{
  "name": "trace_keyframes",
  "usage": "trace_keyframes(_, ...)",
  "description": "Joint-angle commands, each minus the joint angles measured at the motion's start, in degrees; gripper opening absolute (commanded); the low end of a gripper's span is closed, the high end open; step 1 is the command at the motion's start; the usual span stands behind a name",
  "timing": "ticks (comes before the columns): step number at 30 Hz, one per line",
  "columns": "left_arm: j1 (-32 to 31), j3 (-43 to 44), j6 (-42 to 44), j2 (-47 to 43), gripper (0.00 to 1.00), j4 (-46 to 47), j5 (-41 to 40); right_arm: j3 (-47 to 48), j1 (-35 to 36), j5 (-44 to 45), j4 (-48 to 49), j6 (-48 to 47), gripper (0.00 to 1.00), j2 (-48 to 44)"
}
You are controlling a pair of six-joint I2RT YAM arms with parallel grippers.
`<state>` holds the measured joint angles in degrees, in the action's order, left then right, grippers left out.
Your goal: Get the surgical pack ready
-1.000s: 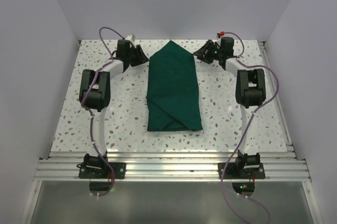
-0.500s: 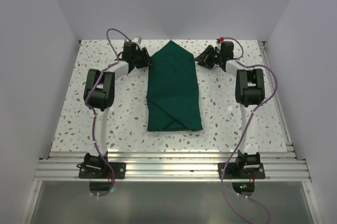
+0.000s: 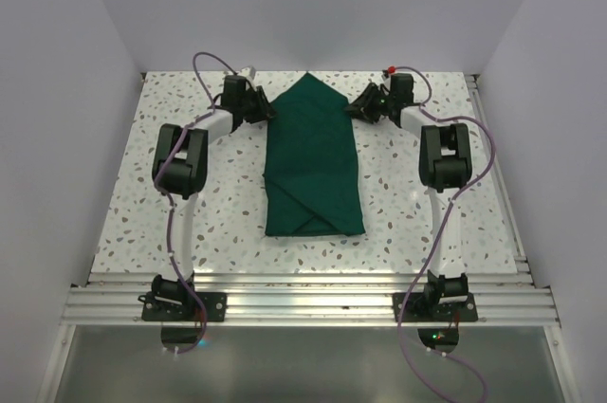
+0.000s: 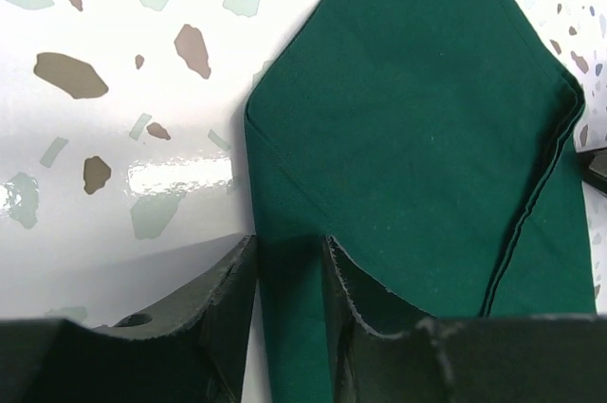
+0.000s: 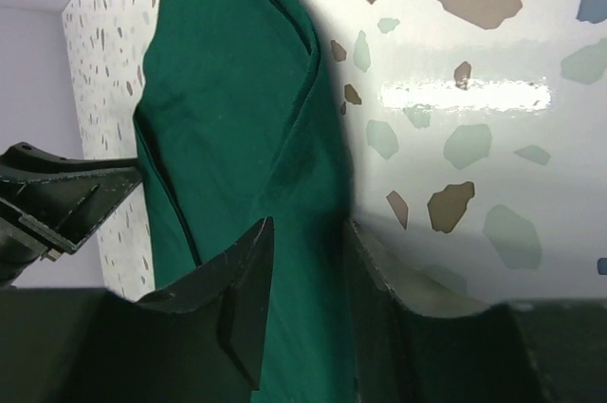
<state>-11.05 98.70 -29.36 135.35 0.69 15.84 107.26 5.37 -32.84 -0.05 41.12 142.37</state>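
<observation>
The surgical pack is a dark green cloth (image 3: 311,161) folded into a long bundle at mid table, with its pointed flap toward the far edge. No steel tray, instruments or gauze pouches show. My left gripper (image 3: 262,109) is at the flap's left edge. In the left wrist view it (image 4: 289,251) is open, with the cloth (image 4: 417,137) edge lying between its fingers. My right gripper (image 3: 358,106) is at the flap's right edge. In the right wrist view it (image 5: 308,232) is open, with the cloth (image 5: 237,90) edge between its fingers.
The speckled white table (image 3: 398,204) is enclosed by white walls on three sides. An aluminium rail (image 3: 303,303) carrying both arm bases runs along the near edge. The left gripper's dark finger (image 5: 57,199) shows across the cloth in the right wrist view.
Both grippers have moved inward to the far flap's edges, the left from the left side and the right from the right side. The cloth has not moved.
</observation>
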Motion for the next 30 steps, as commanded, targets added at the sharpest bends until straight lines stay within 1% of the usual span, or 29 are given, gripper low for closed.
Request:
trace_keyframes(1, -0.6, 0.5, -0.1, 3.4, 0.36, -3.1, 0.8, 1.6, 0.3, 1.0, -3.9, -1.2, 0.38, 2.1)
trace_keyframes(3, -0.6, 1.0, -0.3, 3.9, 0.34, -3.0, 1.0, 2.5, 0.3, 1.2, -4.4, -1.1, 0.34, 2.7)
trace_keyframes(4, -0.6, 1.2, -0.3, 4.3, 0.31, -3.1, 1.2, 2.9, 0.3, 1.3, -4.9, -1.1, 0.30, 2.8)
trace_keyframes(6, -0.6, 2.2, -0.7, 4.8, 0.26, -3.1, 1.8, 3.6, 0.3, 1.3, -5.1, -1.0, 0.25, 3.3)
trace_keyframes(7, -0.6, 2.7, -0.9, 5.5, 0.20, -3.2, 2.1, 3.9, 0.3, 1.3, -5.3, -1.0, 0.20, 3.4)
trace_keyframes(8, -0.6, 3.2, -1.0, 5.9, 0.17, -3.3, 2.6, 4.1, 0.3, 1.3, -5.3, -1.0, 0.18, 3.5)
trace_keyframes(10, -0.6, 4.5, -1.2, 6.8, 0.12, -3.7, 3.1, 4.4, 0.3, 1.0, -5.1, -0.6, 0.08, 3.6)
trace_keyframes(11, -0.6, 4.7, -1.3, 6.9, 0.10, -3.8, 3.4, 4.5, 0.3, 0.8, -5.0, -0.4, 0.05, 3.8)
trace_keyframes(13, -0.6, 5.5, -1.4, 7.4, 0.01, -3.9, 3.7, 5.5, 0.3, 0.6, -5.2, -0.2, 0.00, 4.1)
trace_keyframes(14, -0.6, 6.0, -1.4, 7.5, 0.00, -4.4, 3.7, 5.9, 0.3, 0.6, -5.6, -0.1, 0.00, 4.1)
trace_keyframes(21, 0.1, 7.5, -1.2, 5.1, 0.00, -4.8, 4.0, 7.1, 0.3, -0.6, -5.1, 1.0, 0.00, 2.0)
trace_keyframes(27, 0.3, 6.6, -1.0, 1.2, 0.00, -4.8, 6.5, 4.9, 0.3, -2.8, -2.7, 2.7, 0.00, -1.6)
trace_keyframes(30, 0.4, 4.5, -1.0, -1.5, 0.00, -3.8, 7.5, 2.6, 0.3, -3.7, -1.3, 3.2, 0.00, -4.4)
